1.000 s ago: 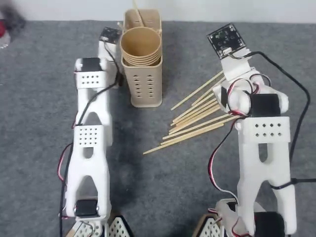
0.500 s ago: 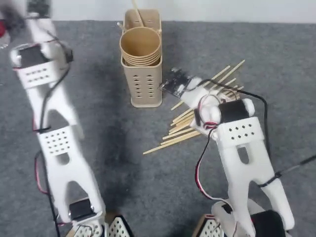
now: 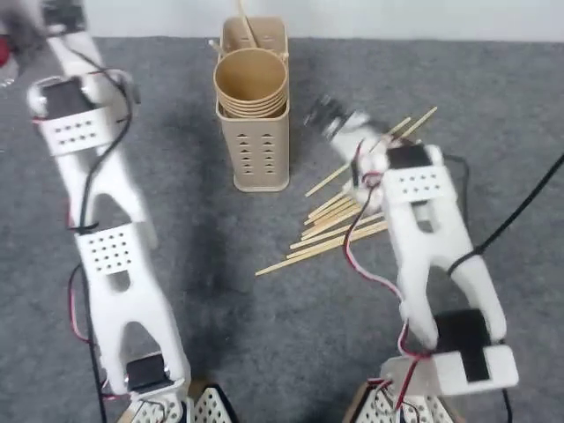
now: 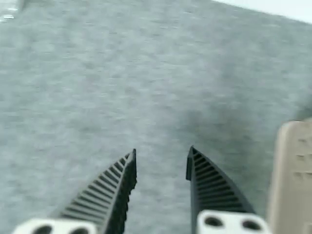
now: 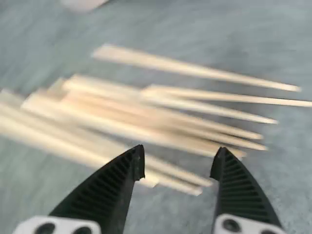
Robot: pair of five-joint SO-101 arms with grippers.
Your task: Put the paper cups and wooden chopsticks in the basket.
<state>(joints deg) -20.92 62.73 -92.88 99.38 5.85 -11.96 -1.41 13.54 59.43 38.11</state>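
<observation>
A tan perforated basket (image 3: 253, 150) stands at the back centre, holding a nested stack of paper cups (image 3: 251, 81) in its front compartment and a chopstick (image 3: 246, 25) in the rear one. Several wooden chopsticks (image 3: 345, 220) lie fanned on the grey mat to its right. My right gripper (image 5: 178, 152) hangs open just above that pile (image 5: 161, 114), nothing between its fingers. The right arm (image 3: 414, 181) leans over the pile. My left gripper (image 4: 161, 153) is open over bare mat, with the basket's wall (image 4: 292, 170) off to one side. The left arm (image 3: 70, 115) stands at the far left.
The grey mat (image 3: 220, 291) covers the table up to a white strip along the back. A red object (image 3: 3, 51) sits at the far left edge. Both arm bases stand at the front edge. Open mat lies between the arms.
The left arm swung away from beside the basket to the far left. The right arm turned left and now hangs over the chopstick pile, its wrist nearer the basket.
</observation>
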